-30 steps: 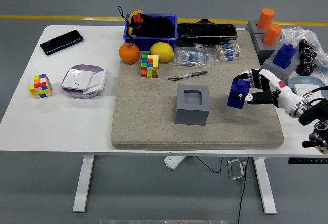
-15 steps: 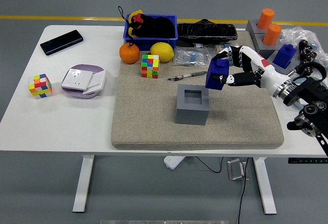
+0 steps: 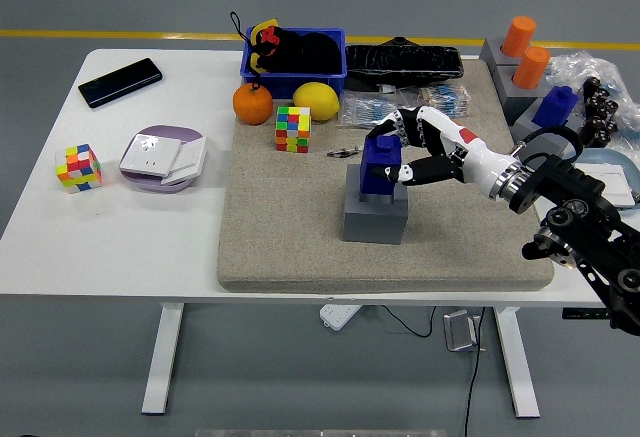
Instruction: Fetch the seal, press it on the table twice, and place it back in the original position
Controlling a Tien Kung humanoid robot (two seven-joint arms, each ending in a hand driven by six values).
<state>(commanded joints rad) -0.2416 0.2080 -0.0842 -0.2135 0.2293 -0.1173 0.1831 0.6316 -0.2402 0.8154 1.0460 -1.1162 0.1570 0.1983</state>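
- So the right hand (image 3: 400, 152) has its fingers (image 3: 415, 170) clamped around the blue blocky plastic seal (image 3: 379, 168), thumb on the side nearest the arm and the other fingers curled over the top and far side.
- The seal sits directly under the fingers, with its bottom end at or just inside the square opening of the grey cube-shaped holder (image 3: 375, 215). Can't really tell if it's seated or only touching the rim.
- Looks to me like this is the put-it-back step, so the trick is lining it up: keep the seal upright and square to the opening before pushing down, otherwise a corner will probably catch on the holder's edge.
- I'd go straight down and slow. The holder is just resting loose on the beige felt mat (image 3: 280, 227), so any sideways shove could slide or tip it.
- Only let go once the seal stops sinking, then spread the fingers and lift straight up so nothing drags the seal back out.
- Watch the black pen (image 3: 350, 149) lying just beyond the fingers, it's near enough to get nudged on the way out.
- The left hand isn't in the shot at all.
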